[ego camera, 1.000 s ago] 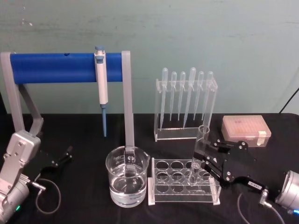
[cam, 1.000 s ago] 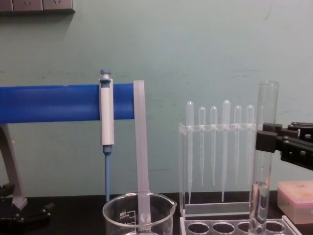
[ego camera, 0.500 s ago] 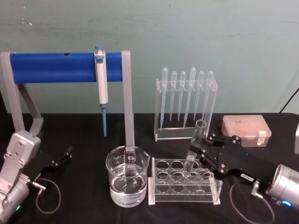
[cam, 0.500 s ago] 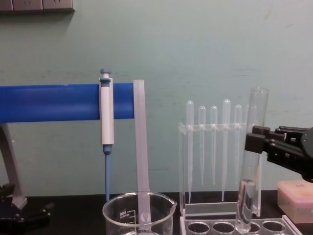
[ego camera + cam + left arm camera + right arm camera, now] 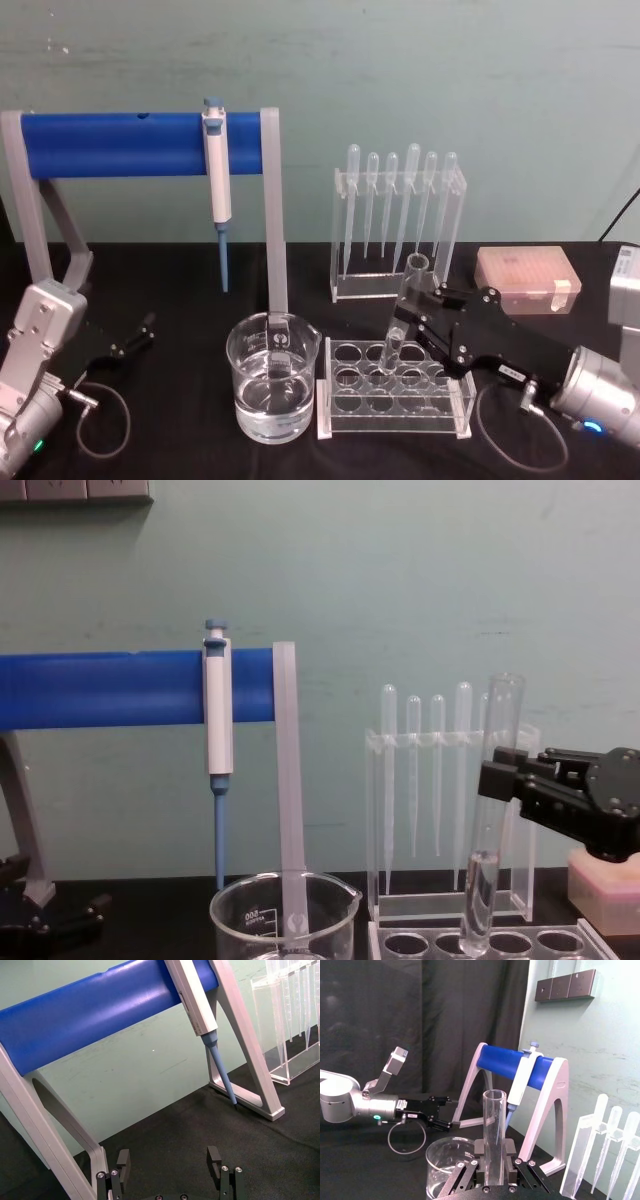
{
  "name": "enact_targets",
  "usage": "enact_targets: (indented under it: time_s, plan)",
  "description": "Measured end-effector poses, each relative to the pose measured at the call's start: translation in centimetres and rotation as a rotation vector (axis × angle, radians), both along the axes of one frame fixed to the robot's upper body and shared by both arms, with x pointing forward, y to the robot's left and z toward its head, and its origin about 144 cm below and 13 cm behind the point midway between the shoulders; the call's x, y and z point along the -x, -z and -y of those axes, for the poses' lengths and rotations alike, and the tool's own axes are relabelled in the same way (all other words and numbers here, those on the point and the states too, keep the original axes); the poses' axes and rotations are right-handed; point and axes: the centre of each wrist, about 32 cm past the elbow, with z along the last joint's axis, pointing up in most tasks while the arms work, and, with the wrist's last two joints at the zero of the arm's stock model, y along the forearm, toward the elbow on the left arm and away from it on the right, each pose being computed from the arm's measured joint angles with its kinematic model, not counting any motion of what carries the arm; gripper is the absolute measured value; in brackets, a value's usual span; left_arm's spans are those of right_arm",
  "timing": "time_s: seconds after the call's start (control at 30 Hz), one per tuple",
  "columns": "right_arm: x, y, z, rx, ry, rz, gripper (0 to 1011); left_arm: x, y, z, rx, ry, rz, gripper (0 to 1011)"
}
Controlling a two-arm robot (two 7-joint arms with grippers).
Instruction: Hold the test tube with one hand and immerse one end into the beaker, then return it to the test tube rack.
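Clear glass test tube (image 5: 485, 830), tilted, liquid at btm, clamped in right pincer (image 5: 499, 780); left pincer (image 5: 169, 1159) idle, wide.

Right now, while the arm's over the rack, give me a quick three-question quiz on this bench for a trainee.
1. True or false: the right gripper is shut on the tube, and the left gripper lies open at the left of the table.
2. The beaker stands where relative to the rack? A) to its left, B) to its right, C) on top of it.
3. How many pipettes hang in the clear stand?

Key: 1 true; 2 A; 3 six.
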Motion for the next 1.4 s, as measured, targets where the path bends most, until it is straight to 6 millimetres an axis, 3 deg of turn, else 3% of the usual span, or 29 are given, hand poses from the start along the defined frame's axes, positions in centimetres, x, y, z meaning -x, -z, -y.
enact_targets:
  time_s: [0.57, 1.4]
  plan:
    - [-1.0, 1.2, -0.6, -0.012, -0.012, -0.011, 238, 0.0, 0.0, 0.0, 0.000, 0.000, 0.000, 1000]
    - [0.0, 3.6, -0.4, -0.031, 0.002, -0.044, 238, 0.0, 0.0, 0.0, 0.000, 0.000, 0.000, 1000]
